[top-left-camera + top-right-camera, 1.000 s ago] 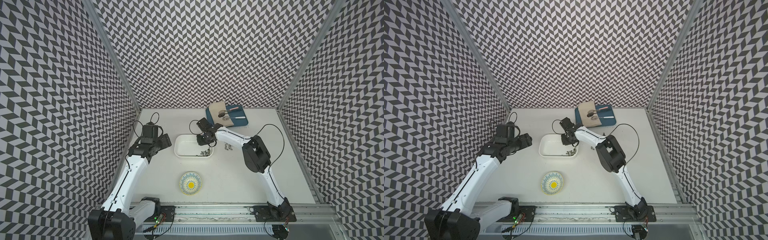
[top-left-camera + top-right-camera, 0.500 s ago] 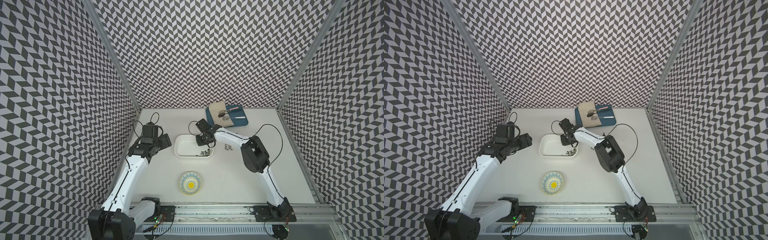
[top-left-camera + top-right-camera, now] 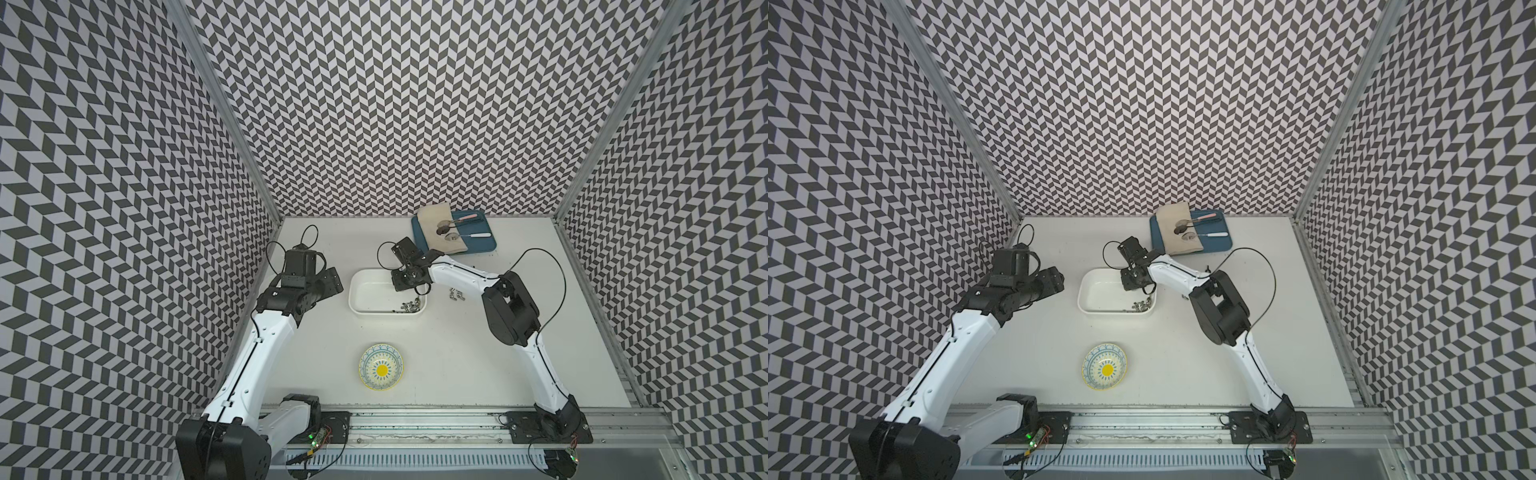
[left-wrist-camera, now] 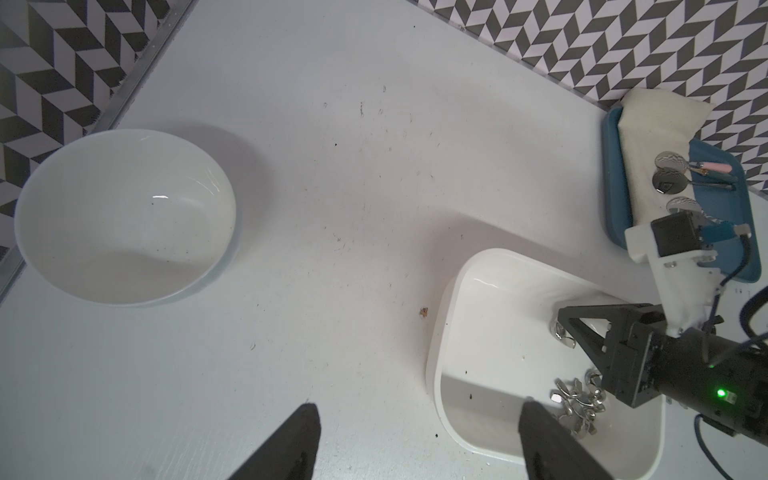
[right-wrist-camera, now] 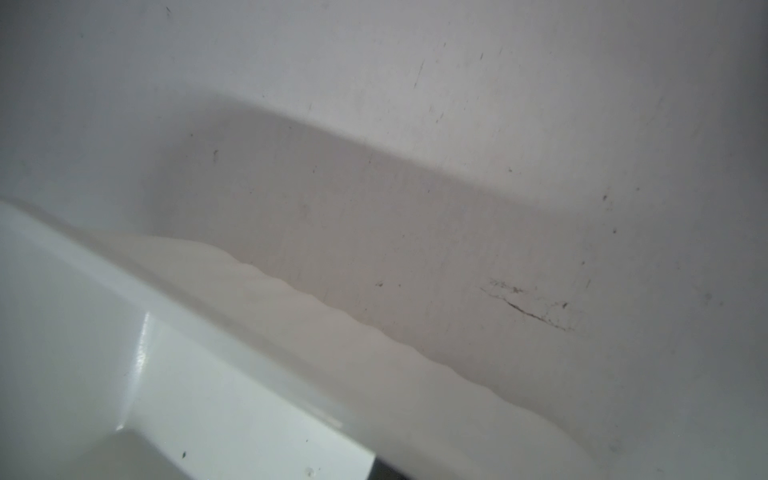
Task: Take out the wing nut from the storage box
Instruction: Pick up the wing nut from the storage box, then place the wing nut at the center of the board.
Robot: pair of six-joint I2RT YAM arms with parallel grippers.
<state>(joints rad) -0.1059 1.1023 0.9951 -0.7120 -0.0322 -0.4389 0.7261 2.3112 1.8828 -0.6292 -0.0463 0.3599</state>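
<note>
The white storage box [image 3: 365, 307] [image 3: 1096, 308] stands mid-table. A heap of several metal wing nuts [image 3: 412, 306] [image 4: 575, 401] lies in its near right corner. My right gripper [image 3: 411, 289] [image 3: 1139, 286] reaches down into the box's right end. In the left wrist view it [image 4: 561, 318] is shut, with a single wing nut [image 4: 562, 333] pinched at its fingertips, apart from the heap. The right wrist view shows only the box's rim [image 5: 249, 332] and bare table, blurred. My left gripper [image 3: 332, 282] [image 4: 419, 403] hovers open and empty left of the box.
Two wing nuts [image 3: 456, 295] lie on the table right of the box. A patterned bowl [image 3: 381, 366] sits nearer the front. At the back is a blue tray [image 3: 484, 245] with a cloth and spoons. A round white bowl [image 4: 124, 216] stands by the left wall.
The right gripper's jaws have closed inside the box and the arm has shifted slightly. The left arm has not moved.
</note>
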